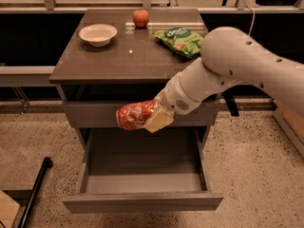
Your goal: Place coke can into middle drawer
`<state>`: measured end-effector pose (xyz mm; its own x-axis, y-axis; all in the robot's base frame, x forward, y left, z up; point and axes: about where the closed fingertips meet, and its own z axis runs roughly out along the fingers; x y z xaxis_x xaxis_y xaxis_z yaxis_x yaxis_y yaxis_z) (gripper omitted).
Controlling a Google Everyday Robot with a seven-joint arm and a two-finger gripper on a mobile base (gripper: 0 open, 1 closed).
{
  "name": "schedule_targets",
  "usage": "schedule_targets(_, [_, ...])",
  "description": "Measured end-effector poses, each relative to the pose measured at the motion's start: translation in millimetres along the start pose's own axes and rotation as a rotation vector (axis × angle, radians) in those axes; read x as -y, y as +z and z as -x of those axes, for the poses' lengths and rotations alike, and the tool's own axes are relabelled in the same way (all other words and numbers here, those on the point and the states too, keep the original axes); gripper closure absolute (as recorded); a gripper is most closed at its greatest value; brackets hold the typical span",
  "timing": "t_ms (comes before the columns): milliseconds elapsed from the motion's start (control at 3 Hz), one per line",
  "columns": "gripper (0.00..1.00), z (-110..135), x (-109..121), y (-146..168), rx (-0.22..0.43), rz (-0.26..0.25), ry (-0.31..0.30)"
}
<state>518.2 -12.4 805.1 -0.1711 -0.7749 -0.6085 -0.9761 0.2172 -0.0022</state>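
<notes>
The coke can (133,115) is red with whitish markings and lies on its side in my gripper (151,116), which is shut on it. I hold it in the air in front of the cabinet, above the open middle drawer (142,201). The drawer is pulled far out and its grey box interior shows nothing inside. My white arm reaches in from the right. The closed uppermost drawer front (90,114) is right behind the can.
On the cabinet top (118,58) stand a white bowl (98,33), a red apple (140,18) and a green snack bag (179,39). A black pole (35,194) leans on the speckled floor at the lower left. A dark rail runs behind.
</notes>
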Motion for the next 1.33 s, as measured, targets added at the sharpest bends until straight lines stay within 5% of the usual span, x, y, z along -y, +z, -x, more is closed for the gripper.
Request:
schedule_targets(333, [1.00, -36.4, -11.2, 48.0, 0.082, 0.013, 0.092])
schedule_targets(667, [1.00, -76.2, 12.5, 103.5, 0.187, -0.049, 0.171])
schedule_targets(1000, [1.00, -71.8, 21.2, 102.6, 0.196, -0.082, 0.172])
schedule_targets(1333, [1.00, -84.7, 12.1, 125.9, 0.179, -0.024, 0.161])
